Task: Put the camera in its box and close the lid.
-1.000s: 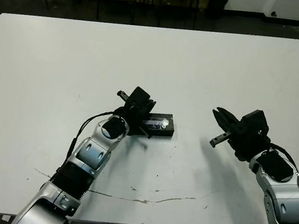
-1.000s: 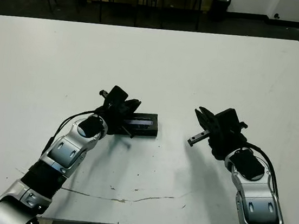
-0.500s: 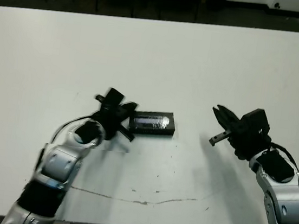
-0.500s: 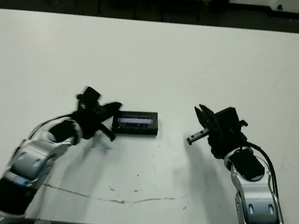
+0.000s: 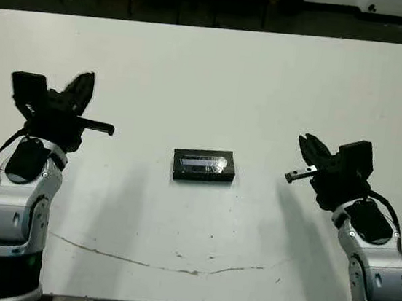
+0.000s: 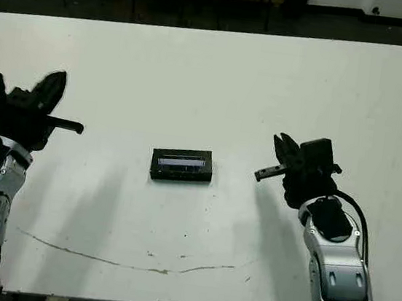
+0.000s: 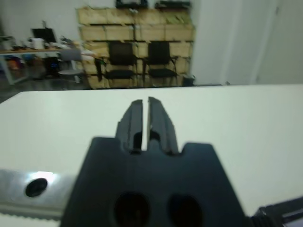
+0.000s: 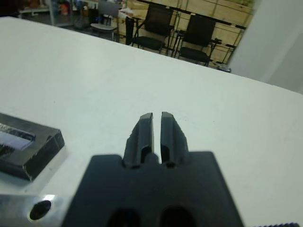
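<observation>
A flat black lid (image 5: 204, 163) with a pale glossy strip lies squarely on the box (image 5: 205, 177) at the middle of the table; only the box's dark front wall shows. The camera is hidden from every view. My left gripper (image 5: 86, 82) hangs far to the left of the box, raised above the table, and its fingers (image 7: 135, 118) are shut on nothing. My right gripper (image 5: 307, 142) hovers to the right of the box, a hand's width away, also shut and holding nothing. One corner of the closed box (image 8: 29, 152) shows in the right wrist view.
The white table (image 5: 268, 78) carries a thin dark crack or scratch line (image 5: 193, 271) near its front edge. Black chairs (image 7: 122, 61) and wooden shelving stand beyond the far edge.
My left arm has pulled away from the box, swinging far to the left and upward. The closed box stayed in place. My right gripper barely moved.
</observation>
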Robot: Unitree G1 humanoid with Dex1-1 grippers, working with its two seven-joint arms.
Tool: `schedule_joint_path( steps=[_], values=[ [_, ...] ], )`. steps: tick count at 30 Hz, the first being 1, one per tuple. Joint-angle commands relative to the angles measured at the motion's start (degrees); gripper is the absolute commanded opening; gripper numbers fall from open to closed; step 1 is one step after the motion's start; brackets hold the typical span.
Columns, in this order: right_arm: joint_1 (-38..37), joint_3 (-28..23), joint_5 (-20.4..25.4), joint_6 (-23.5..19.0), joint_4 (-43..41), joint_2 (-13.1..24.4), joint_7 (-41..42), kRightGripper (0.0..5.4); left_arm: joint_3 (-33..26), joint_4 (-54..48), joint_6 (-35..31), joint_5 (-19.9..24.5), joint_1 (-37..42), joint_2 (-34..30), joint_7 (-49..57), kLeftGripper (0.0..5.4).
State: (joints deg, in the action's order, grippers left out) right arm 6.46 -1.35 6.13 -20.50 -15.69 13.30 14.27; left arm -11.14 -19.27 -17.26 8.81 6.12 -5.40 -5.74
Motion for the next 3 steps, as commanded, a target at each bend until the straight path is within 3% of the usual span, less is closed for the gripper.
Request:
schedule_joint_path(
  steps=[1,3],
  values=[
    [0.4,0.3,0.2,1.3,2.3,-2.7,-1.9,0.00,2.5,1.9,4.2,-1.6,-2.5,3.1,2.3,0.01],
    [0.7,0.9,-0.2,1.5,2.7,-4.1,-3.1,0.00,3.8,3.7,6.0,-2.0,-2.4,4.6,3.2,0.01]
  ],
)
